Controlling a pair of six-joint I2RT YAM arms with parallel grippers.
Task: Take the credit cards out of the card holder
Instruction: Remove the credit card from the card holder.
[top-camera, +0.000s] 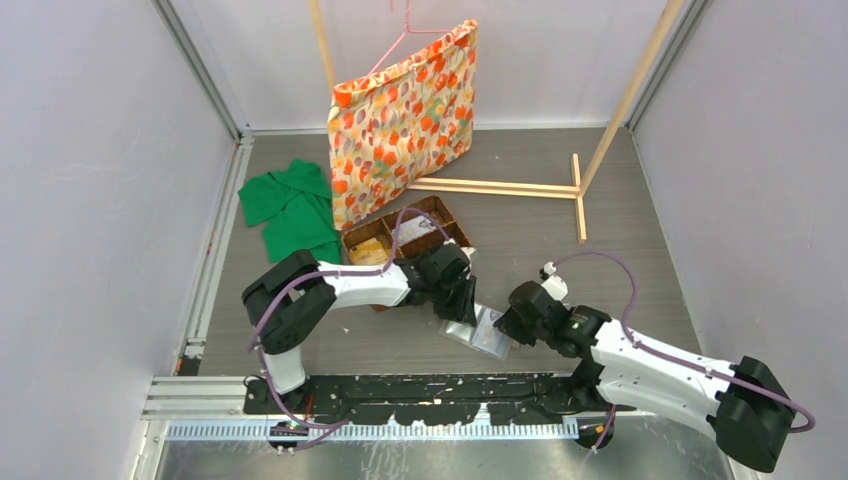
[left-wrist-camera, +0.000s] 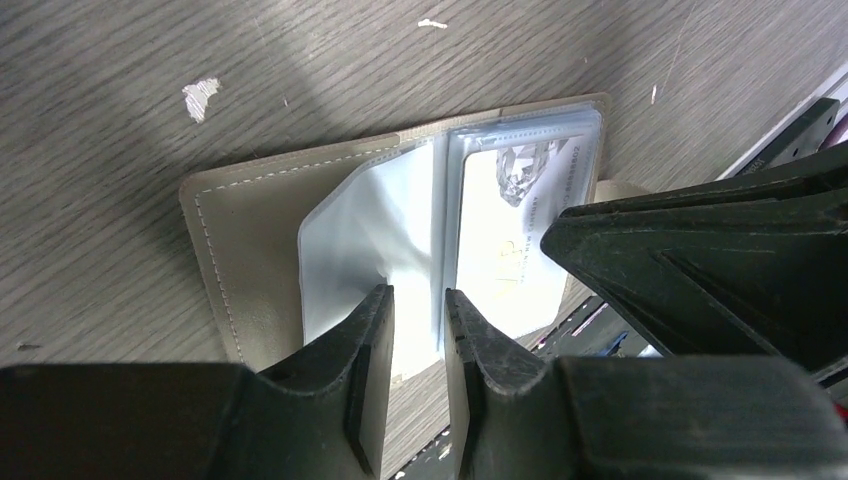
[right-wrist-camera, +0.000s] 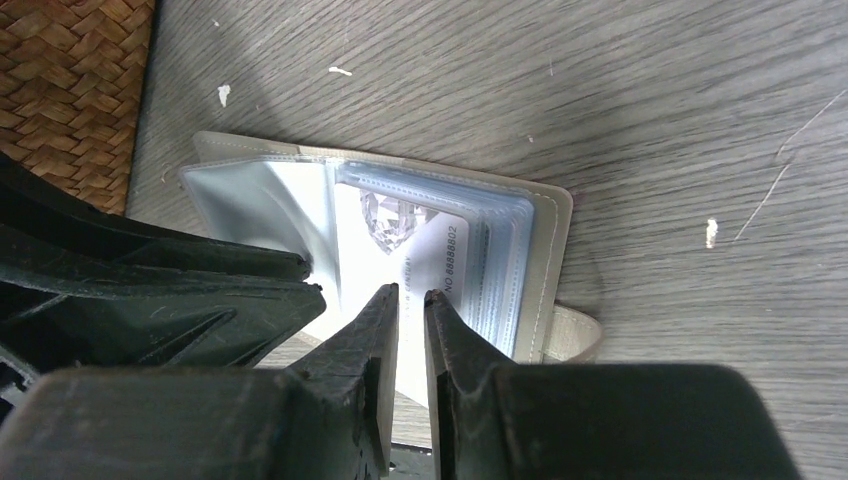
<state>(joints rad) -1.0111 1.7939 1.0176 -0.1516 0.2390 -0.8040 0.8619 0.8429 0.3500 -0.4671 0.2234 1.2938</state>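
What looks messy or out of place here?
A green cloth lies crumpled at the far left of the table, pale flecks dot its surface, and the clear sleeve inside the open card holder is puckered.

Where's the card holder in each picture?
Top external: the card holder lies open, low in the middle, just below-right of the wicker basket.
Left wrist: it fills the middle, open.
Right wrist: in the middle, open, basket at top left.
Shared landmark: the white card with a shiny emblem, in both wrist views.
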